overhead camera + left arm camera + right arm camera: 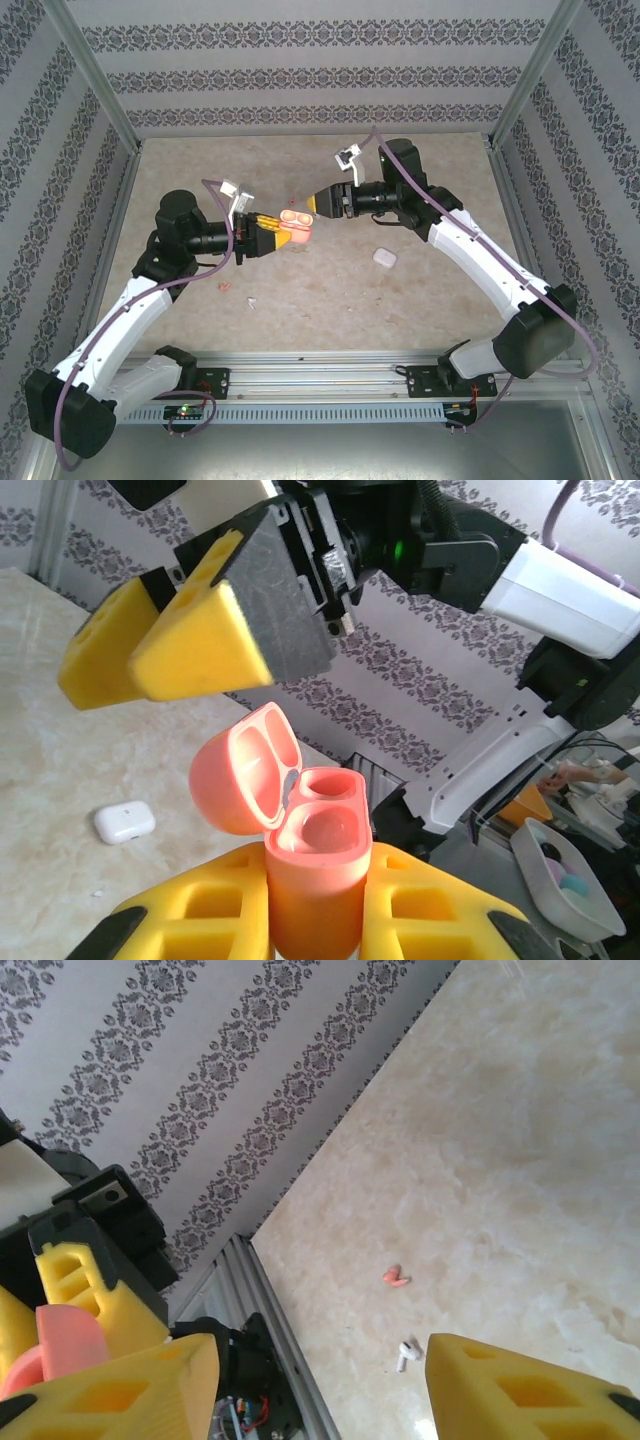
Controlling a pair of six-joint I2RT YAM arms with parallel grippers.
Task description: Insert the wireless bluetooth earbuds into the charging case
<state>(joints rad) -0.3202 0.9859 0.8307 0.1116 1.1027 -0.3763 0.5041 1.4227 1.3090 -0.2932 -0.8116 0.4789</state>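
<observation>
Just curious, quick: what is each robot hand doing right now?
Left hand: closed on the open coral charging case.
Right hand: open, empty.

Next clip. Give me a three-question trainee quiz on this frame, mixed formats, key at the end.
1. True or false: the coral case held by the left claw has its lid open.
2. Which lies on the table? A) white case B) blue case C) black case
3. Fill in: both sockets of the coral case are ___.
Key: 1 true; 2 A; 3 empty.
</observation>
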